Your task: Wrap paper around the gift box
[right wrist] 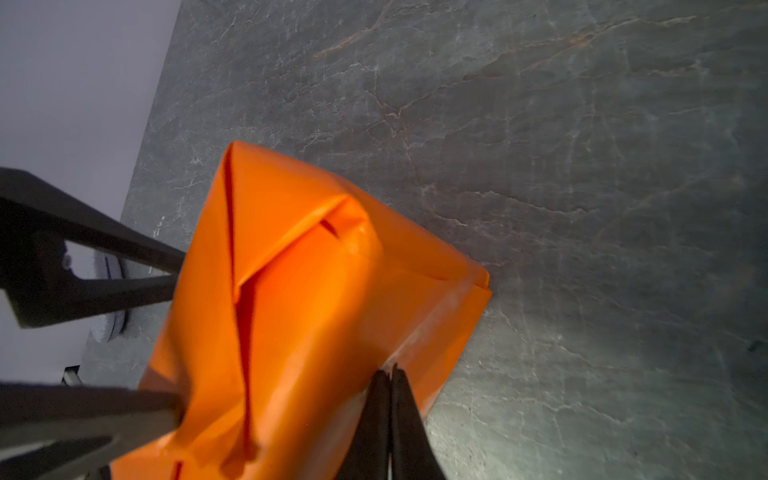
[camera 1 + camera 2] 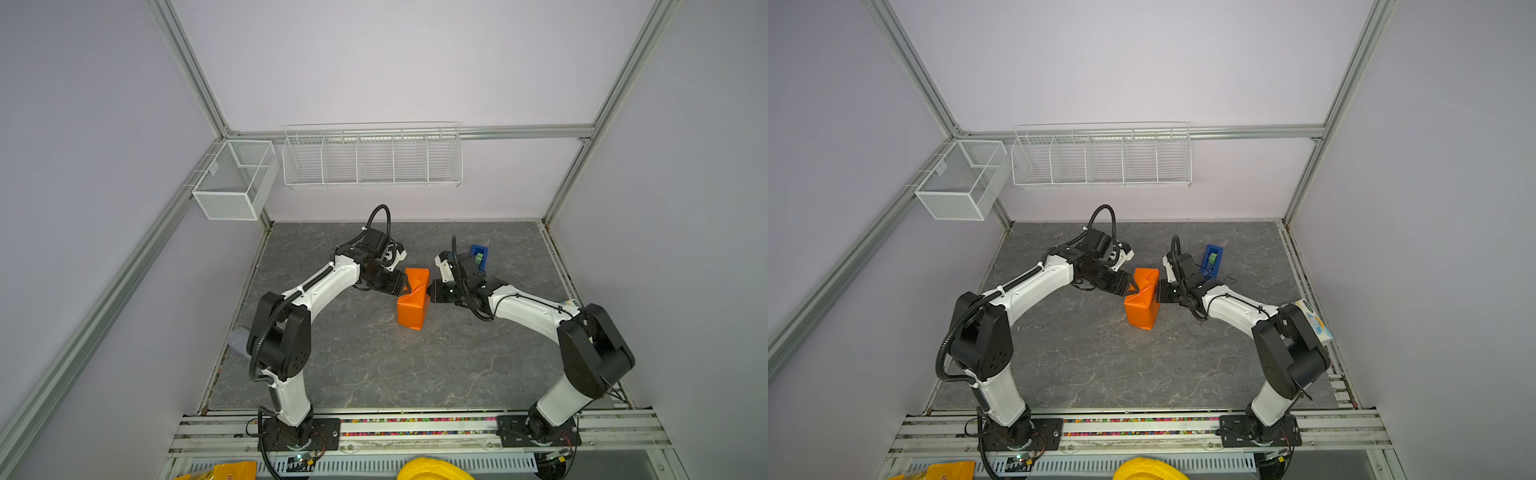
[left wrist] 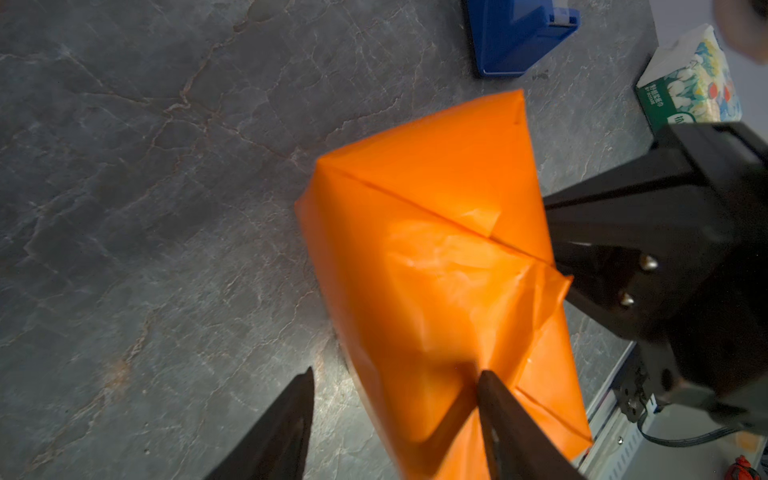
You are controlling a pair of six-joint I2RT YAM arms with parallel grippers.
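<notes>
You won't find much to read here. The patterned packet point(image 3: 690, 79), near the blue tape dispenser point(image 3: 511, 33), carries white print on its green side, too blurred to make out. The yellow bag point(image 2: 946, 471), well apart from that dispenser, shows a dark mark resembling a 5.

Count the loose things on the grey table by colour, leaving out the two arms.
Orange: 1, the paper folded into a parcel.
Blue: 1, the tape dispenser.
White with a print: 1, the packet.
Grey: 1, a soft roll at the table's edge, partly hidden.
Total: 4.
</notes>
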